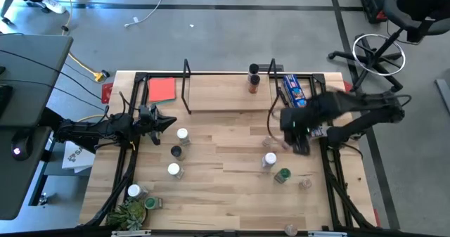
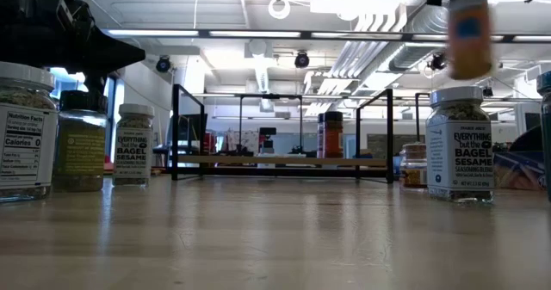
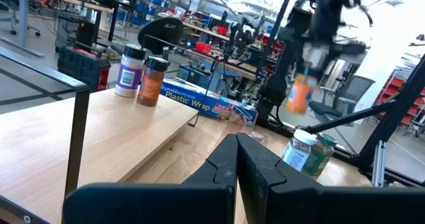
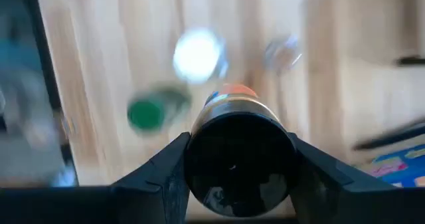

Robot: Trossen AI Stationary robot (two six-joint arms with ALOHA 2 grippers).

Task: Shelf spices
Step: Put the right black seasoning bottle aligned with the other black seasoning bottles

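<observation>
Above table [image 1: 232,195], spice jar [image 4: 239,161] clamped between right gripper [image 4: 240,159] fingers.

floor: grey concrete [image 1: 232,33] | office chair [image 1: 394,26] | ceiling strip lights [image 2: 215,33]

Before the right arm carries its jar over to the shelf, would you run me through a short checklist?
1. Right gripper shut on the black-lidded jar: ok.
2. Jar lifted off the table: ok, it hangs high in the low view.
3. Free space on the shelf: ok, two jars only.
4. Left gripper parked aside, shut: ok.
5. Grip firmness: cannot tell.
</observation>
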